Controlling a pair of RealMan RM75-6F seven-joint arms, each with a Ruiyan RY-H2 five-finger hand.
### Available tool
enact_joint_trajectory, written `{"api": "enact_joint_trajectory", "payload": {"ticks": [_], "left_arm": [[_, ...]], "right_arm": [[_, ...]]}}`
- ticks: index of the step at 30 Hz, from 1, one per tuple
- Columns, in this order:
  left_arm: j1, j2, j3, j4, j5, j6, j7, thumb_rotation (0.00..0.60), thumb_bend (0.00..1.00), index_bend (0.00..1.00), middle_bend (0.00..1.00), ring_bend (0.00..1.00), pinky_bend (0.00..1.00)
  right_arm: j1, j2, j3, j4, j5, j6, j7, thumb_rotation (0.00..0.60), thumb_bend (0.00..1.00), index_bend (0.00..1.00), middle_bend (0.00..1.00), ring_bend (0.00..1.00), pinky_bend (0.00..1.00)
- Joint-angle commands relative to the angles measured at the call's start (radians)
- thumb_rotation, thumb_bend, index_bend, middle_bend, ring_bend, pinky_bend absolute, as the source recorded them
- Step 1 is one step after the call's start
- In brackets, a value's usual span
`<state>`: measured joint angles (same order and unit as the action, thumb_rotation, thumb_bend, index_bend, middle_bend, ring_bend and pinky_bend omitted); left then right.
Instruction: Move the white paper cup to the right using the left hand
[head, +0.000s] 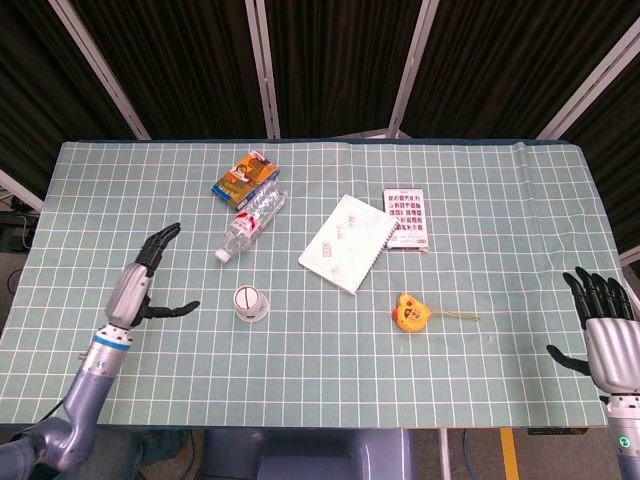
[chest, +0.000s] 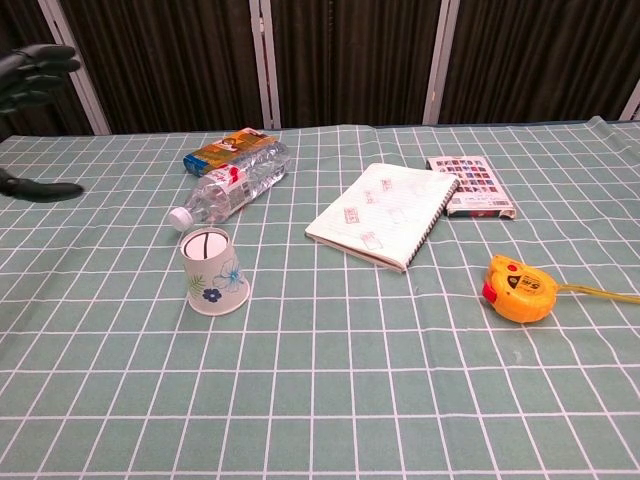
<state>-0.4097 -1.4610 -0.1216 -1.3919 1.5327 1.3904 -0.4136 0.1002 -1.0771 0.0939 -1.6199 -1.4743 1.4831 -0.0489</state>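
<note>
Left hand (head: 140, 287) released, fingers spread, well apart from cup (head: 250, 302), holding nothing; cup stands mouth-down on counter (head: 300, 370), near bottle (head: 252, 222) cap; upside-down stance gives wide stable base, likely why it sits safely unheld; right hand (head: 605, 335) idle at counter edge, fingers apart, empty.

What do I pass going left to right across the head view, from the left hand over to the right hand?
left hand → white paper cup → notebook → tape measure → right hand
</note>
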Motion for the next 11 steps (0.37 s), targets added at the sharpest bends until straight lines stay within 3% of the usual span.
{"api": "enact_joint_trajectory", "payload": {"ticks": [1, 5, 11], "left_arm": [[0.153, 0.195, 0.050, -0.162, -0.068, 0.100, 0.318, 0.600, 0.00, 0.00, 0.00, 0.00, 0.00], [0.208, 0.255, 0.085, -0.201, -0.093, 0.116, 0.383, 0.600, 0.00, 0.00, 0.00, 0.00, 0.00], [0.228, 0.272, 0.090, -0.218, -0.104, 0.120, 0.406, 0.600, 0.00, 0.00, 0.00, 0.00, 0.00]], "right_arm": [[-0.002, 0.002, 0.001, -0.005, -0.004, 0.006, 0.003, 0.600, 0.00, 0.00, 0.00, 0.00, 0.00], [-0.007, 0.006, 0.000, -0.012, -0.018, 0.021, 0.004, 0.600, 0.00, 0.00, 0.00, 0.00, 0.00], [-0.009, 0.006, -0.005, -0.012, -0.027, 0.023, 0.003, 0.600, 0.00, 0.00, 0.00, 0.00, 0.00]]}}
